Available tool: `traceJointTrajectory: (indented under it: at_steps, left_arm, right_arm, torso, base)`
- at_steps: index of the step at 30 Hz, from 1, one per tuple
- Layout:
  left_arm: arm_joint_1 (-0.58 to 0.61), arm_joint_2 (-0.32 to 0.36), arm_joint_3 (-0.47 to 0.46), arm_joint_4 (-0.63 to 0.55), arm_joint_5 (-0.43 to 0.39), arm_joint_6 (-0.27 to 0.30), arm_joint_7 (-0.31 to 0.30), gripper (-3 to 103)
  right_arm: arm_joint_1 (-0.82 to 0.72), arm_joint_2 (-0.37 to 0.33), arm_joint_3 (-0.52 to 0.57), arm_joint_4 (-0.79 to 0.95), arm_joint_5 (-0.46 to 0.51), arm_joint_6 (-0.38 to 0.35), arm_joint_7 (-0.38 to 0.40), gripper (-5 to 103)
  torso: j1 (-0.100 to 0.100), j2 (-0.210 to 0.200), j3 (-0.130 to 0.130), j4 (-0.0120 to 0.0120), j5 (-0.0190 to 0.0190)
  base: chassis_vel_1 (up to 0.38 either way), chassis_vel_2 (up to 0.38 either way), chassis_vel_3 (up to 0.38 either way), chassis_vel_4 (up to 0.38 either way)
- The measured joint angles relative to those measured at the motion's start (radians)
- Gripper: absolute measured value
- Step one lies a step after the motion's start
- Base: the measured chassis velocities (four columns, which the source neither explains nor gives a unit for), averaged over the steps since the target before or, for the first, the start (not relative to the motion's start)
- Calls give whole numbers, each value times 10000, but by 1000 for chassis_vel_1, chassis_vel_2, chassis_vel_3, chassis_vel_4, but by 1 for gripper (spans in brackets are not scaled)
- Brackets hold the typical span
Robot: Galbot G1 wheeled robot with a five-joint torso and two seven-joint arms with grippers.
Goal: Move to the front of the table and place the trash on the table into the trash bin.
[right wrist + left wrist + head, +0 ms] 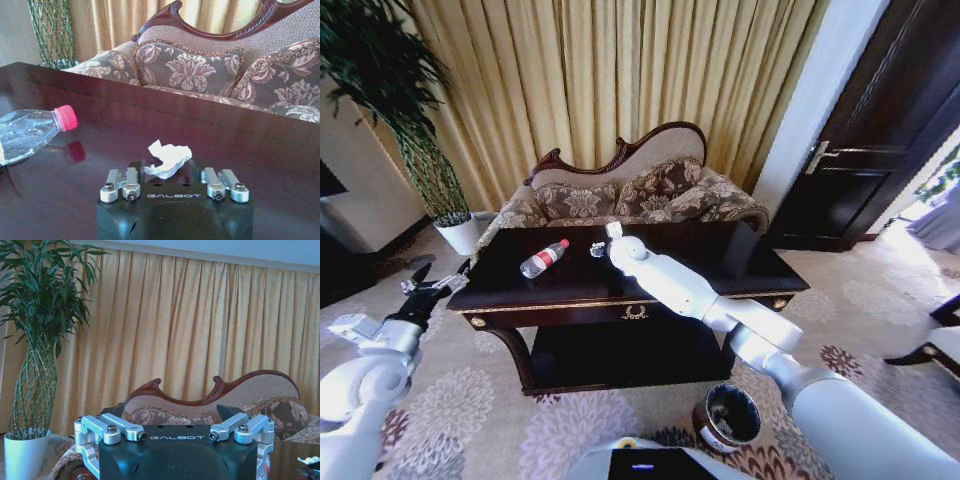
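The dark glossy table (760, 268) stands right in front of me. A clear bottle with a red cap (543, 258) (30, 131) lies on its side on the table's left half. My right arm reaches over the tabletop, and my right gripper (610, 238) (168, 165) is down at the table's surface, closing on a white crumpled scrap (169, 156), its fingers not yet shut on it. My left gripper (432, 280) (172, 412) hangs open and empty just off the table's left corner. The round brown trash bin (727, 415) stands on the carpet by the table's front right.
A patterned sofa (620, 195) stands close behind the table. A potted plant (455, 225) is at the back left and a dark door (860, 170) at the right. A dark chair (940, 340) shows at the right edge. Open carpet lies around the bin.
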Motion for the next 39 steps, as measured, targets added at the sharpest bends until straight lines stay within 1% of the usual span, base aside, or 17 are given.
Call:
traceJointTrajectory:
  at_steps: [1, 2, 5, 6, 8, 9, 11, 13, 14, 15, 23, 27, 33, 34, 36, 37, 39]
  left_arm:
    - [0, 3, 1, 8, 0, -1, 5, 100]
    - [0, 3, 1, 8, 0, -1, 5, 100]
    - [17, -10, 16, 41, 15, -18, 29, 100]
    - [17, -10, 16, 41, 15, -18, 29, 100]
    - [19, -23, 29, 52, 23, -32, 55, 100]
    - [19, -23, 29, 52, 23, -32, 55, 100]
    - [14, -32, 37, 64, 27, -42, 81, 100]
    - [14, -41, 38, 71, 33, -60, 108, 100]
    - [15, -46, 38, 73, 35, -73, 119, 100]
    - [18, -46, 38, 75, 36, -81, 125, 100]
    - [5, -8, 16, 106, 26, -122, 136, 100]
    - [-53, 52, 34, 153, 21, -131, 156, 100]
    - [-126, 99, 169, 155, 13, -132, 185, 100]
    - [-126, 99, 169, 155, 13, -132, 185, 100]
    - [-127, 128, 185, 152, -1, -132, 207, 100]
    - [-127, 128, 185, 152, -1, -132, 207, 100]
    - [-155, 151, 186, 162, -18, -132, 220, 100]
  right_arm:
    - [-19, -9, 0, 0, -9, 13, 26, 49]
    - [-19, -9, 0, 0, -9, 13, 26, 49]
    - [-77, -68, -4, 87, -12, 32, 111, 33]
    - [-77, -68, -4, 87, -12, 32, 111, 33]
    - [-103, -127, -14, 181, 10, 32, 152, 22]
    - [-103, -127, -14, 181, 10, 32, 152, 22]
    - [-108, -162, -15, 246, 31, 35, 196, 12]
    - [-108, -188, -14, 294, 58, 39, 233, 12]
    - [-109, -204, -11, 328, 80, 44, 262, 3]
    - [-110, -217, 6, 365, 98, 54, 292, 1]
    - [-153, -330, 573, 798, 74, 267, 694, 0]
    - [-151, -644, 1056, 1162, -29, 396, 939, 0]
    - [-182, -1713, 2027, 1348, -505, 754, 876, 0]
    - [-182, -1713, 2027, 1348, -505, 754, 876, 0]
    - [-366, -2140, 2439, 1385, -997, 930, 751, 0]
    - [-366, -2140, 2439, 1385, -997, 930, 751, 0]
    - [-679, -2600, 2831, 1472, -1755, 1174, 592, 0]
  torso:
    - [1, 0, 0, 0, 0]
    - [1, 0, 0, 0, 0]
    - [0, 0, 0, -1, 0]
    - [0, 0, 0, -1, 0]
    - [0, 0, 0, 0, 0]
    - [0, 0, 0, 0, 0]
    - [0, 0, 0, -1, 0]
    - [0, 0, 0, 0, 0]
    - [0, 0, 0, -1, 0]
    - [0, 0, 0, -1, 0]
    - [0, 0, 0, 1, 0]
    - [0, 0, 0, 2, 0]
    - [0, -1, 0, -4, 0]
    - [0, -1, 0, -4, 0]
    - [0, -2, 0, 0, 1]
    - [0, -2, 0, 0, 1]
    - [0, -1, 0, 1, 1]
  base:
    - [0, 0, 0, 0]
    - [0, 0, 0, 0]
    - [0, 0, 0, 0]
    - [0, 0, 0, 0]
    - [0, 0, 0, 0]
    - [0, 0, 0, 0]
    - [0, 0, 0, 0]
    - [0, 0, 0, 0]
    - [0, 0, 0, 0]
    - [0, 0, 0, 0]
    - [0, 0, 0, 0]
    - [0, 0, 0, 0]
    - [0, 0, 0, 0]
    - [0, 0, 0, 0]
    - [0, 0, 0, 0]
    - [0, 0, 0, 0]
    - [0, 0, 0, 0]
